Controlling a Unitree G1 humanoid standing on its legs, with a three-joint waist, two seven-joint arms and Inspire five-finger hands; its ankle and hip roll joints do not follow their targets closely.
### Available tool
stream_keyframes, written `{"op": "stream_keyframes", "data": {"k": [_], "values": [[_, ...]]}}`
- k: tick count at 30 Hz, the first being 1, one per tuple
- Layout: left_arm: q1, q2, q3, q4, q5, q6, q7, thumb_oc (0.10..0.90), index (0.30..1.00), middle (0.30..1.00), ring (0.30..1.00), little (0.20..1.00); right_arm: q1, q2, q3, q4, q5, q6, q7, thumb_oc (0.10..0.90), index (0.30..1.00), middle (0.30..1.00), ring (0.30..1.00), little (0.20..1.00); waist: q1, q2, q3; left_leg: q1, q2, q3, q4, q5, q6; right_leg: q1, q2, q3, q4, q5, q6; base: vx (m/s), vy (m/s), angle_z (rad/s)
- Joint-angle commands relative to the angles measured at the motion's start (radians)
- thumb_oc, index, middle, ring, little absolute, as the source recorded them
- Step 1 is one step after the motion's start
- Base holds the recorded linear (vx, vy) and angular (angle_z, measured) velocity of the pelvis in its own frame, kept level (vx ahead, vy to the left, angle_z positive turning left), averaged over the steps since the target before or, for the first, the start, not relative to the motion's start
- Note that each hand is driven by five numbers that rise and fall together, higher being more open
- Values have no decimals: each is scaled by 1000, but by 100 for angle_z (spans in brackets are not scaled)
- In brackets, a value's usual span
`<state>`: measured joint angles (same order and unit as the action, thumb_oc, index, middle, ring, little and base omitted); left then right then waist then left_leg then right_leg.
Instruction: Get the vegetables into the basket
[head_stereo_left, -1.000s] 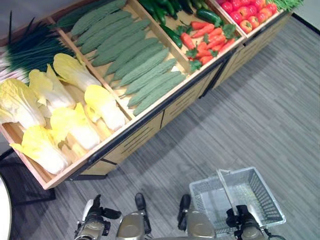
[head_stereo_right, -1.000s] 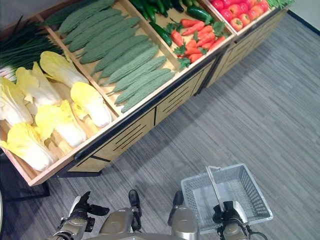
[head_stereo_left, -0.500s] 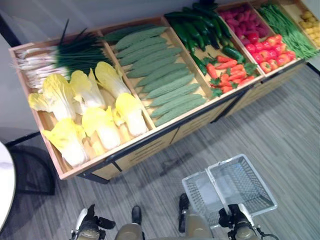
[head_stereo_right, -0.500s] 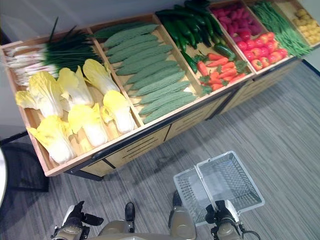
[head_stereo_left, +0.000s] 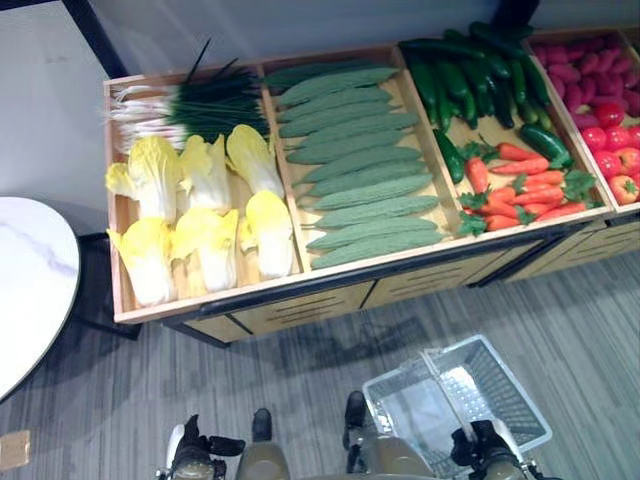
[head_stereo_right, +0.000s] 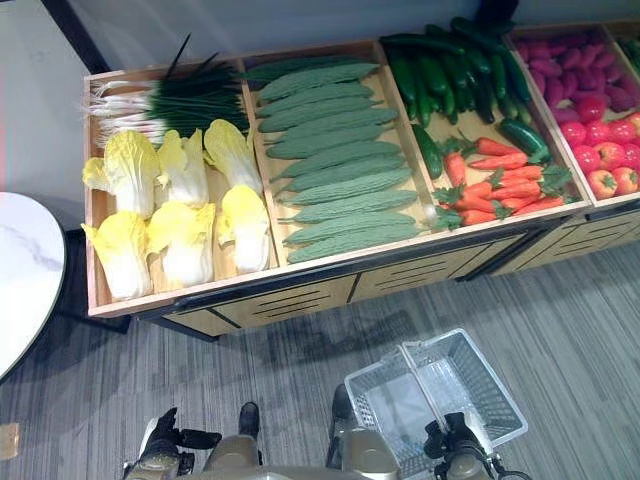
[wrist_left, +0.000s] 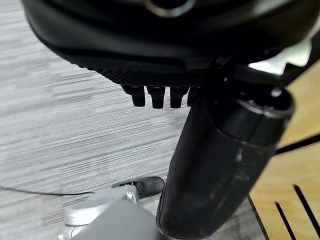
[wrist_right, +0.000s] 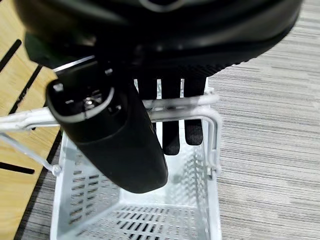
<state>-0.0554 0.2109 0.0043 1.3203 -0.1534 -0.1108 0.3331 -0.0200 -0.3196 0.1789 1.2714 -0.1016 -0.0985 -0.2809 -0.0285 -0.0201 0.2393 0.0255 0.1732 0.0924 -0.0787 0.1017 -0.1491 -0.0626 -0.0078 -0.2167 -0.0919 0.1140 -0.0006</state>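
Pale wooden stand (head_stereo_right: 300, 290) showing matt slatted fronts, white plastic basket (head_stereo_right: 490, 385) looking glossy, gourds (head_stereo_right: 330, 160) appearing bumpy and matt, tomatoes (head_stereo_right: 605, 135) shining smooth, grey floor (head_stereo_right: 560, 290) looking streaked, white table (head_stereo_right: 20, 270) showing marbled sheen

The head camera has swung, so the stand (head_stereo_left: 300, 305) now lies level across the view rather than slanting; a white table (head_stereo_left: 30, 285) has come in at the left; the basket (head_stereo_right: 500, 400) has kept its place by the right hand (head_stereo_right: 455, 445).
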Motion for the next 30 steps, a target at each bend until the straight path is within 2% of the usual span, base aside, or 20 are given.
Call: {"op": "stream_keyframes", "data": {"k": [1,3,4,5,6,8,9,10,11,12,15,17,20,21,26,30], "values": [[-18,81,126,38,-170,-48,160,900,1000,1000,1000,1000,37,-16,8,26,8,3,-40,400,300,300,300,300,-1,-37,-15,13,-27,-20,-5,-53,26,27,-116,67,67,-63,163,43,26,-14],[-23,126,290,55,-360,-117,259,900,1000,1000,1000,1000,45,-11,10,40,-4,13,-38,400,300,300,300,300,-7,-36,-24,30,-29,3,-9,-64,23,38,-121,80,53,-53,169,23,83,-25],[-21,153,340,79,-409,-131,291,900,1000,1000,1000,1000,50,-15,11,39,-9,15,-36,400,300,300,300,300,-10,-36,-28,34,-30,10,-9,-69,23,37,-123,84,50,-50,171,14,83,-28],[-22,155,341,82,-410,-132,290,900,1000,1000,1000,1000,49,-14,13,39,-9,15,-37,400,300,300,300,300,-11,-38,-28,35,-30,11,-9,-69,23,38,-123,85,49,-50,171,23,93,-35],[-17,198,431,119,-518,-157,301,900,1000,1000,1000,1000,51,-24,18,56,-14,25,-21,400,300,300,300,300,-14,-33,-36,44,-35,19,-9,-77,23,41,-128,88,43,-45,175,10,98,-39],[-20,217,454,65,-583,-195,304,900,1000,1000,1000,1000,51,-27,29,60,-28,27,-19,400,300,300,300,300,-15,-28,-35,45,-40,19,-9,-81,23,41,-133,91,39,-38,178,-34,132,-32],[-7,276,443,-237,-542,-284,341,900,1000,1000,1000,1000,73,-41,21,22,-47,12,-25,400,300,300,300,300,-15,-25,-31,42,-47,10,-9,-80,24,39,-139,91,37,-30,184,-86,113,-14],[23,351,438,-621,-282,-282,465,900,1000,1000,1000,1000,92,-31,-12,30,-44,4,-36,400,300,300,300,300,-1,-26,-32,31,-52,-5,-9,-80,25,39,-144,80,33,-26,190,-81,74,9],[30,366,444,-716,-181,-251,504,900,1000,1000,1000,1000,97,-23,-22,31,-38,0,-37,400,300,300,300,300,3,-29,-33,27,-53,-10,-9,-80,25,39,-146,77,32,-27,190,-32,1,17],[35,360,446,-731,-169,-240,513,900,1000,1000,1000,1000,97,-22,-22,31,-38,-1,-37,400,300,300,300,300,2,-30,-34,26,-54,-11,-9,-80,25,39,-147,76,32,-27,191,-21,-14,29],[15,371,414,-930,58,-145,534,900,1000,1000,1000,1000,100,-11,-39,42,-32,-5,-34,400,300,300,300,300,4,-38,-33,17,-59,-23,-9,-81,27,38,-151,67,30,-25,193,-22,-9,29],[-10,338,376,-1034,105,-145,491,900,1000,1000,1000,1000,101,-14,-45,44,-33,-6,-29,400,300,300,300,300,-3,-45,-32,14,-60,-24,-9,-82,28,38,-153,65,30,-24,192,-25,6,-4],[-27,325,339,-1108,118,-179,438,900,1000,1000,1000,1000,94,-33,-42,24,-38,-2,-24,400,300,300,300,300,-7,-47,-27,9,-61,-25,-9,-81,29,39,-156,63,24,-19,193,-39,25,2],[-61,315,305,-1099,69,-211,414,900,1000,1000,1000,1000,83,-42,-28,3,-45,-2,-23,400,300,300,300,300,-13,-50,-25,7,-62,-18,-9,-80,28,38,-157,67,20,-14,194,-32,26,-5],[-141,281,227,-1007,-45,-261,358,900,1000,1000,1000,1000,63,-49,5,-42,-68,-5,-17,400,300,300,300,300,-32,-58,-20,7,-58,1,-9,-80,26,29,-156,86,16,-8,193,-27,18,-12],[-157,236,176,-1021,-62,-258,339,900,1000,1000,1000,1000,60,-46,11,-42,-72,-5,-19,400,300,300,300,300,-38,-62,-18,11,-58,8,-9,-82,28,26,-156,91,16,-6,193,-10,3,-8]]}}
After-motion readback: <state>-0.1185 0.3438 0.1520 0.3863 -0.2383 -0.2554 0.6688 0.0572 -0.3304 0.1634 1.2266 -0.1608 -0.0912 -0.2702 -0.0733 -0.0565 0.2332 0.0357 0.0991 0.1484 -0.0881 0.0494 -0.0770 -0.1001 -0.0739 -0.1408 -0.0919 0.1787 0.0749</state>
